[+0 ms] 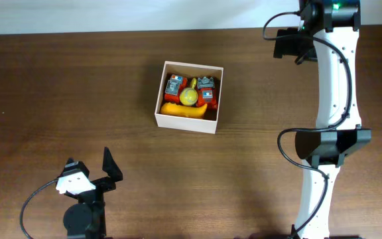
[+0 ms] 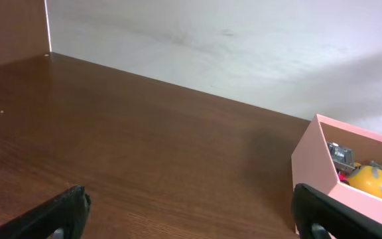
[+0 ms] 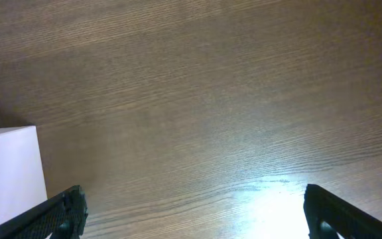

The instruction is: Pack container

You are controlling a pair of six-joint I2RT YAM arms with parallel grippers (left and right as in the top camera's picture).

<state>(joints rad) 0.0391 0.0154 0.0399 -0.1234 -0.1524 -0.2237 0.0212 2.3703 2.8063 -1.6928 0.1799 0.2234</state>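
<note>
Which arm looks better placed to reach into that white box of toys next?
Left, narrowly. The left hand, open, has the square white-walled cardboard box and its colourful toys in its wrist view. The right hand, also open, sees only the box's corner at its frame edge.

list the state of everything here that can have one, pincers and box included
container, upright on the table, open-topped, partly filled
yellow ball, in the container, between the two red toys
two red toys, in the container, either side of the ball
orange toy, lying in the container, along one wall
left pincer, open, empty, apart from the container
right pincer, open, empty, over the table
</note>
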